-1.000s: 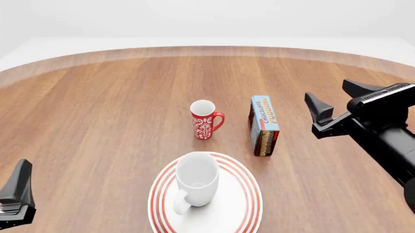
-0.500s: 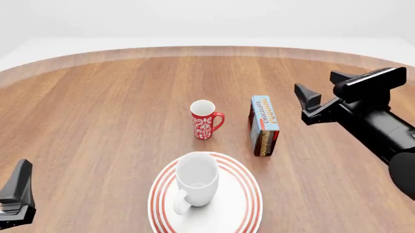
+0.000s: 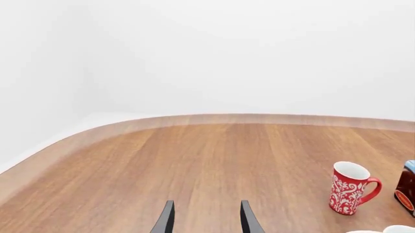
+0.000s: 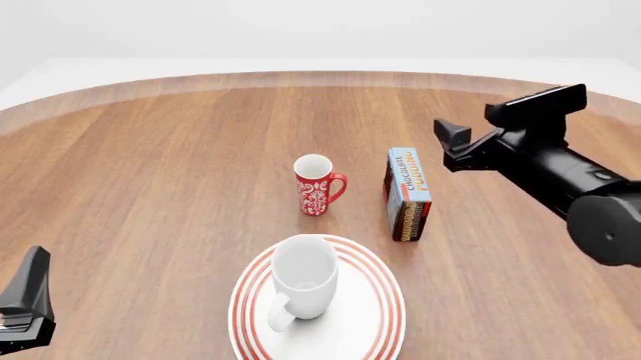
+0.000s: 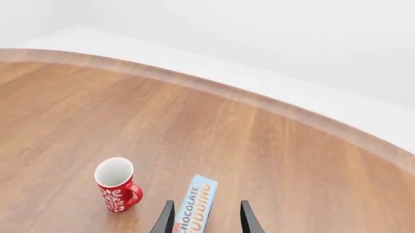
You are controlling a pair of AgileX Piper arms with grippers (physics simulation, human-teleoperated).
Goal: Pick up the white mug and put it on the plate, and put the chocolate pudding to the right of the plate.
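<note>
Your left gripper [image 3: 203, 221] shows only two dark fingertips [image 3: 166, 219], spread apart over bare brown wooden tabletop [image 3: 194, 165], nothing between them. A slim red ceramic mug with white pattern [image 3: 350, 188] stands upright around 2 o'clock from them, well apart. Just beyond it, the chocolate pudding carton's dark brown side [image 3: 407, 188] pokes in. White mug rim [image 3: 398, 229] barely shows.
</note>
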